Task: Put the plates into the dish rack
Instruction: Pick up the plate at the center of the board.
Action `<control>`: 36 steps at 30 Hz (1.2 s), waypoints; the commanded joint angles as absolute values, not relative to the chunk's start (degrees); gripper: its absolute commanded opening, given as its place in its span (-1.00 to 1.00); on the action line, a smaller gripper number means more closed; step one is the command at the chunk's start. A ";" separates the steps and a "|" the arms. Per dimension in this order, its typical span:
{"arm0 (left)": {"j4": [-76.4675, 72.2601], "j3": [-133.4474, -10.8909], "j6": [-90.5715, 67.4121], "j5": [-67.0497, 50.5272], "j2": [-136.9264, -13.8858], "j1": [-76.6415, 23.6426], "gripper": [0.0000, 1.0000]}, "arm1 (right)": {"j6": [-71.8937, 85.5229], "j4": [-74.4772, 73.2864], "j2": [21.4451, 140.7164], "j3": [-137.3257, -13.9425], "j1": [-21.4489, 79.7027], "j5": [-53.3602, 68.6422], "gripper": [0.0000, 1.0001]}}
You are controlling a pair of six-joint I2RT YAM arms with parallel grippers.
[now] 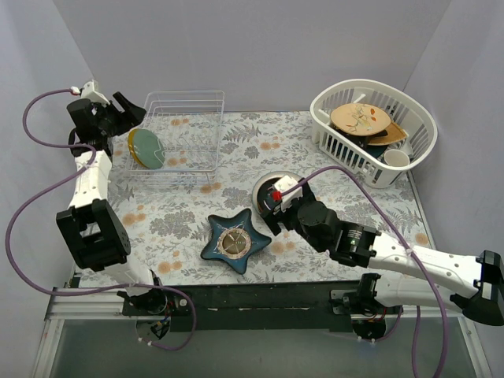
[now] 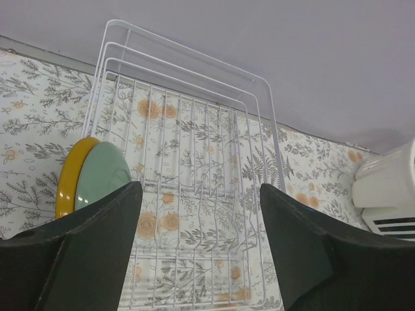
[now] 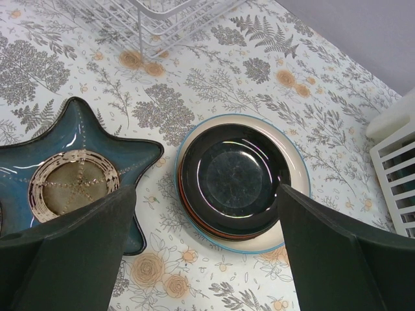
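Observation:
The clear-white wire dish rack (image 1: 189, 118) stands at the back left. A yellow plate (image 2: 67, 178) and a teal-green plate (image 2: 104, 172) stand on edge in its left end, also seen as a pair (image 1: 146, 148) from above. My left gripper (image 1: 132, 113) hovers open just above and left of them, nothing between its fingers (image 2: 97, 246). On the mat a stack of plates (image 1: 266, 183) lies flat: a dark glossy plate (image 3: 233, 178) on top, an orange-red rim (image 3: 187, 208) under it, an off-white plate (image 3: 297, 170) at the bottom. My right gripper (image 1: 268, 201) hangs open over this stack.
A dark blue star-shaped dish (image 1: 235, 241) lies just left of the stack, near the table's front. A white slotted basket (image 1: 340, 142) holding a tan plate and other dishes stands at the back right. Grey walls close in the sides and back.

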State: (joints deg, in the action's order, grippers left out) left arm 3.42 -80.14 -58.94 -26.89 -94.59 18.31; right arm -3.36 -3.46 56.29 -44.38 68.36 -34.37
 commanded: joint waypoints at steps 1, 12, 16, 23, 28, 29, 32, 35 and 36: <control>7.12 -77.44 -58.88 -26.01 -88.69 18.37 0.46 | -2.46 -2.02 53.53 -44.21 68.12 -36.03 0.93; 9.66 -63.91 -66.35 -27.35 -74.89 4.06 0.51 | 10.10 -10.10 54.31 -45.26 60.15 -34.73 0.97; 11.07 -60.30 -68.20 -25.23 -70.32 -2.89 0.51 | 13.09 -10.90 56.16 -47.45 52.22 -25.95 0.97; 11.60 -56.95 -68.20 -20.05 -68.91 -12.11 0.49 | 16.87 -9.32 61.43 -50.89 42.28 -6.35 0.97; 11.60 -56.51 -67.76 -13.90 -70.92 -19.50 0.48 | 20.65 -6.86 63.02 -51.07 36.75 5.16 0.97; 11.78 -56.25 -68.02 -11.97 -71.54 -21.95 0.48 | 21.09 -6.42 63.02 -50.37 35.87 6.49 0.96; 10.81 -55.20 -68.82 -9.16 -73.65 -25.66 0.48 | 22.32 -5.01 63.02 -49.57 33.67 9.75 0.91; 9.93 -54.67 -68.91 -6.69 -75.76 -28.91 0.48 | 22.41 -5.19 63.81 -48.87 32.35 10.55 0.91; 9.58 -54.41 -69.08 -5.37 -76.37 -29.61 0.48 | 22.41 -5.19 64.07 -48.35 31.65 10.72 0.89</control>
